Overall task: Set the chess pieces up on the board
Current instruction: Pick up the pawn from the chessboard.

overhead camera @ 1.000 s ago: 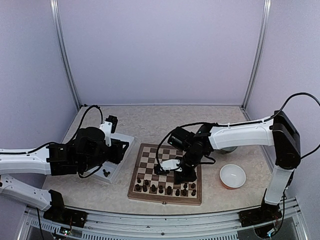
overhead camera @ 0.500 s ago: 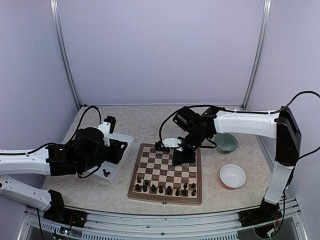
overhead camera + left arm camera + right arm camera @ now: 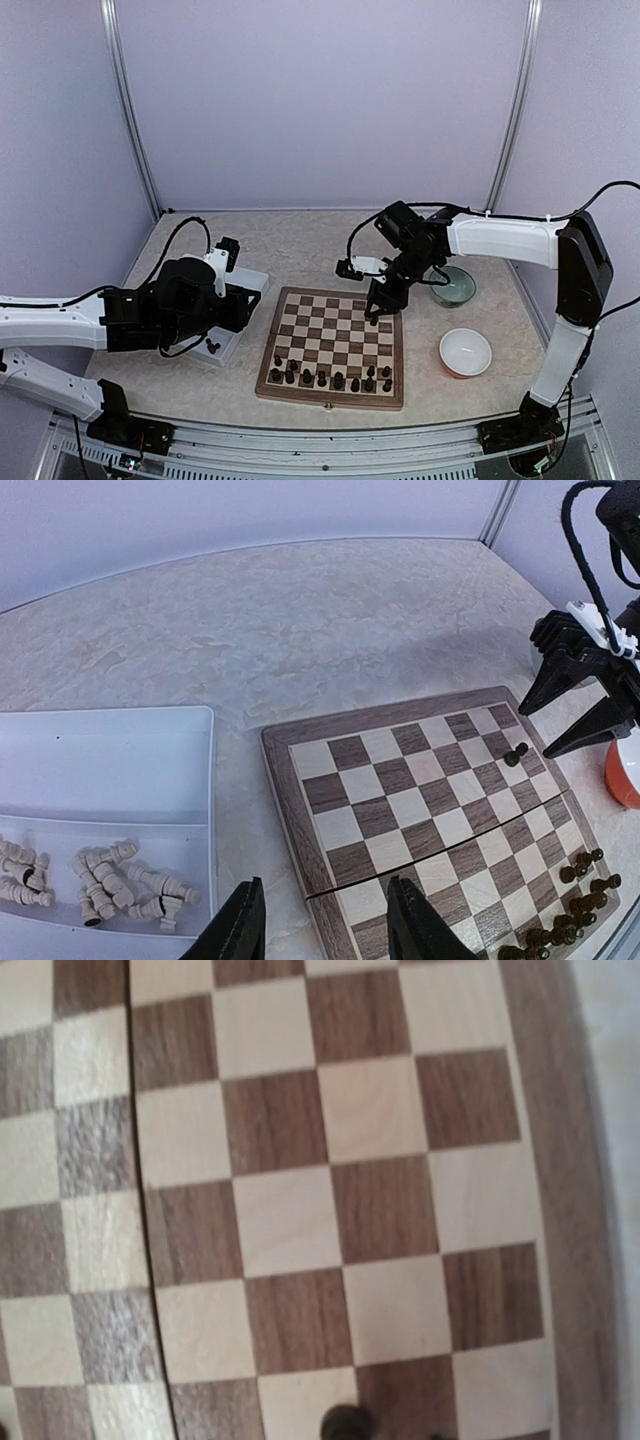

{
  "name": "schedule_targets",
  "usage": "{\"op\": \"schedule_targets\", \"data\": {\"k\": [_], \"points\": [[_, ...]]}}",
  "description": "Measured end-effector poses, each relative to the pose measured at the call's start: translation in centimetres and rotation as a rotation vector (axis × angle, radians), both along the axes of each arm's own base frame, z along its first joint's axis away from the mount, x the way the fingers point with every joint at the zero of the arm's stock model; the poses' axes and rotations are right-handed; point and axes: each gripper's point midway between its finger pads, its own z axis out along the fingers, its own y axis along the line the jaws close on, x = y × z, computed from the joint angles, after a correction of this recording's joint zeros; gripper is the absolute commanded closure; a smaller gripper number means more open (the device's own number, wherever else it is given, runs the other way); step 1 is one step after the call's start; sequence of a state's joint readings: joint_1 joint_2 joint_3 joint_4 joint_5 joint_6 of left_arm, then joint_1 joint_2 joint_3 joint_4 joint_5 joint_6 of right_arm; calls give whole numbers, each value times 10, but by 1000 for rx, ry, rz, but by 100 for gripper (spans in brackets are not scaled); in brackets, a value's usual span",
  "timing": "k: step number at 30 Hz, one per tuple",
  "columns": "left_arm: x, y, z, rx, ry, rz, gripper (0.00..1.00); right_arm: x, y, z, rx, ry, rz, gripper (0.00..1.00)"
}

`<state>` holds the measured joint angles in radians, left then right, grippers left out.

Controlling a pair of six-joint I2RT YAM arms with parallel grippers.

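Note:
The board (image 3: 330,402) lies in the middle of the table. Several dark chess pieces (image 3: 330,377) stand along its near rows. A single dark piece (image 3: 374,321) sits on a square near the far right corner, and the left wrist view shows it too (image 3: 515,752). My right gripper (image 3: 383,308) hangs just above that piece, open and empty, its black fingers (image 3: 555,675) spread. The right wrist view catches only the piece's top (image 3: 345,1422) and bare squares. My left gripper (image 3: 325,920) is open over the tray's right part. Cream chess pieces (image 3: 110,880) lie in the tray.
A white tray (image 3: 235,330) stands left of the board, with two dark pieces (image 3: 211,345) in it. A grey-green bowl (image 3: 452,285) sits behind the board's right side. A white bowl with an orange rim (image 3: 465,352) stands to the right.
My right gripper moved from the board's near rows to its far right part and opened above a dark piece there. The left arm barely moved.

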<state>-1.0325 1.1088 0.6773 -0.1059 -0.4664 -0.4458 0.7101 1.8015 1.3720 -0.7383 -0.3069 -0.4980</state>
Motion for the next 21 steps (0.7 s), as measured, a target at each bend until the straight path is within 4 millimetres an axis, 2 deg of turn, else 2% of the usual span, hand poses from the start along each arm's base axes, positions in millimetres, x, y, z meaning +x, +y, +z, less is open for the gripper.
{"op": "schedule_targets", "data": {"k": [8, 17, 21], "points": [[-2, -5, -7, 4, 22, -20, 57, 5, -9, -17, -53, 9, -39, 56], [-3, -8, -11, 0, 40, -30, 58, 6, -12, -36, -88, 40, -49, 70], [-3, -8, -13, 4, 46, -30, 57, 6, -13, -41, -98, 48, -53, 72]]}}
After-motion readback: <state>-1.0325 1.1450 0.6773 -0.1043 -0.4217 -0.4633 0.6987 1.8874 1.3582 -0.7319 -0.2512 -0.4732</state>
